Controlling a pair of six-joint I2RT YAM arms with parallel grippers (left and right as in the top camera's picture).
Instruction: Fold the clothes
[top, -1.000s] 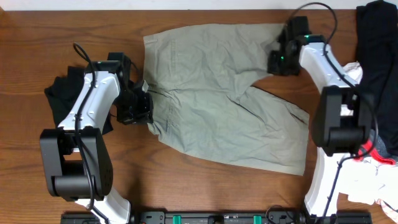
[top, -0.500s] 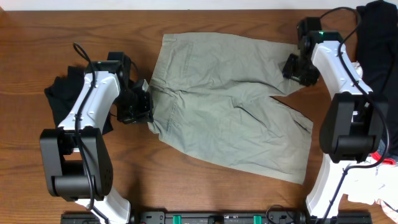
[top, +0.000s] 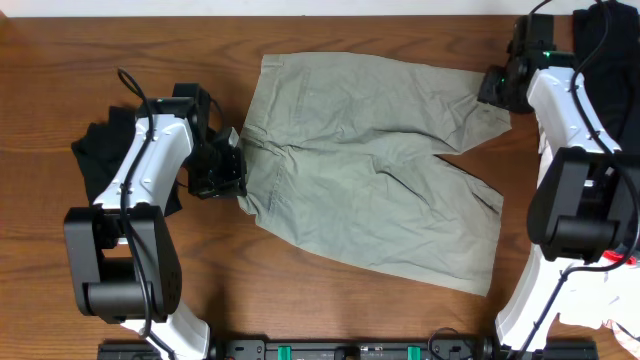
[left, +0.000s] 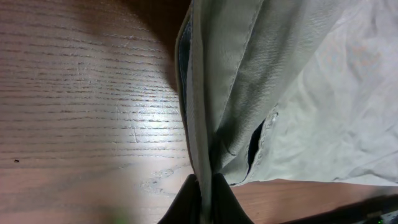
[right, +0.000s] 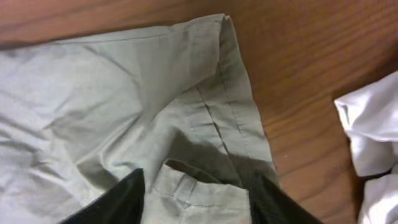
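Observation:
The khaki-green shorts lie spread and wrinkled across the middle of the table, waist to the left. My left gripper is shut on the waist edge; in the left wrist view the fabric rises from between the pinched fingers. My right gripper stands open at the shorts' far right corner. In the right wrist view its dark fingers are spread wide, with a loose fold of hem lying between them.
A black garment lies under the left arm. More clothes are piled at the right edge: black at the top, white and a bit of red lower down. White cloth lies right of the hem.
The right gripper moved right and toward the far edge, drawing the shorts' corner out flat, and its jaws opened off the fabric. The left gripper has not moved.

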